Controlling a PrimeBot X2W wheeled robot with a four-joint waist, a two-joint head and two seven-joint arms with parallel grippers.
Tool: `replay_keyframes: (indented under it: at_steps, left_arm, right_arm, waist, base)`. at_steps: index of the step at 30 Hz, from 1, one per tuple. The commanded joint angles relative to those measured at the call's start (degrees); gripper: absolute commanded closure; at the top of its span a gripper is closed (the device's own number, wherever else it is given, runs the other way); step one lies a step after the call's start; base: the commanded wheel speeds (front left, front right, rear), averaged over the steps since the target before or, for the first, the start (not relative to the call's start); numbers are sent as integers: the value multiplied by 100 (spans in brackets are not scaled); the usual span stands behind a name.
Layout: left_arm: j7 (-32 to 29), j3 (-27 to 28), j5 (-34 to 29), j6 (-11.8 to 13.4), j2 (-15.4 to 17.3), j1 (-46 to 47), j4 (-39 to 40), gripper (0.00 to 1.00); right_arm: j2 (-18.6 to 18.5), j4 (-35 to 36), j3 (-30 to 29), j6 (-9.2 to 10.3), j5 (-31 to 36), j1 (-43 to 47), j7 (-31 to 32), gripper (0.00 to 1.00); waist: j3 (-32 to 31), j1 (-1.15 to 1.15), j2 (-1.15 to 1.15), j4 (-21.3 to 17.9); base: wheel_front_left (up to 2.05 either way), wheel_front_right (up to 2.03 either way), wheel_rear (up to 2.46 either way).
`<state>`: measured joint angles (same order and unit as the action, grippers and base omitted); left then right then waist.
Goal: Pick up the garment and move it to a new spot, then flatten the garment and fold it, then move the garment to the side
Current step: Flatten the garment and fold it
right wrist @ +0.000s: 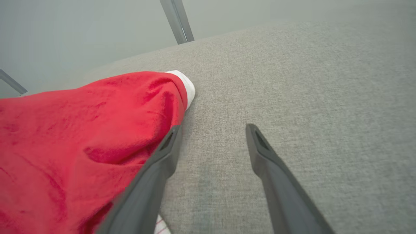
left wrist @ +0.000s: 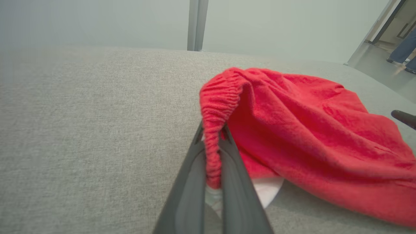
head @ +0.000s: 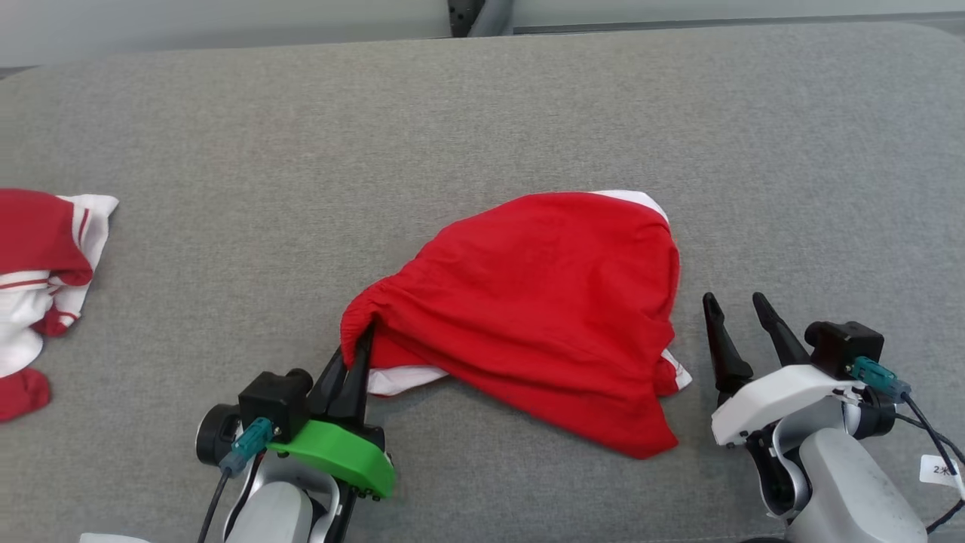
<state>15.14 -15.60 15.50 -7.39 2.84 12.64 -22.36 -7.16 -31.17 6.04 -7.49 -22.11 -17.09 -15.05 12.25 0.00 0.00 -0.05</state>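
Garment: red soft-cloth garment [head: 543,302] with white trim and a gathered elastic edge, rumpled in a heap. It lies at mid-scene on the grey woven-fabric cushion [head: 482,113], towards the near side.

Left gripper [head: 360,343]: dark fingers together, clamped on the gathered edge at the garment's near-left corner.

Right gripper [head: 733,298]: fingers apart, holding nothing, just beside the garment's right edge.

Other item: red-and-white striped clothing [head: 38,286], bunched at the far left, well apart from the garment.

Step, as judged: the pick-up, with the first hold made and the cloth not yet lifted.

Next move, as judged: a small pull of the gathered edge towards the near left, with the garment still lying on the cushion.

Writing: the small white tag [head: 938,469] beside the right arm's cable reads "2", followed by a mark too small to tell. No brand is visible.
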Motion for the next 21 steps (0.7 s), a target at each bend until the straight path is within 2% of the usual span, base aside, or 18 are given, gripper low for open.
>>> replay_keyframes:
  at_steps: [1, 4, 9, 15, 16, 17, 19, 21]
  left_arm:
    - [2, 29, -57, -8, 14, -24, -24, 100]
    - [1, 41, -134, -9, 14, 211, -174, 100]
    - [2, 258, -367, 39, 34, 782, -736, 100]
    - [-1, 590, -590, 344, 181, 1565, -1834, 100]
    - [0, 629, -606, 405, 209, 1646, -2041, 67]
    - [0, 680, -625, 479, 234, 1721, -2275, 0]
    - [2, 775, -555, 559, 231, 1841, -2671, 0]
    - [2, 796, -585, 593, 229, 1906, -2714, 0]
  right_arm:
    - [4, -15, 31, 1, -41, -67, -19, 0]
    - [33, -54, 164, 1, -66, -118, -19, 0]
    - [-12, -90, 267, 2, -95, -225, -19, 0]
    - [-18, -27, 339, 2, -106, -288, -19, 0]
    - [-1, -14, 381, 2, -116, -286, -19, 0]
    - [14, 25, 428, 2, -135, -278, -19, 0]
    - [32, 128, 572, 2, -166, -222, -19, 0]
    - [37, 192, 663, 2, -201, -185, -19, 0]
  waist:
    - [-58, 0, 0, 307]
    - [20, 0, 0, 177]
    - [222, 0, 0, -279]
    - [401, 0, 0, -857]
    - [403, 0, 0, -930]
    - [394, 0, 0, -981]
    - [365, 0, 0, -1025]
    - [340, 0, 0, -1018]
  base:
    - [0, 0, 0]
    - [0, 0, 0]
    - [0, 0, 0]
    - [0, 0, 0]
    - [0, 0, 0]
    - [0, 0, 0]
    - [0, 0, 0]
    - [0, 0, 0]
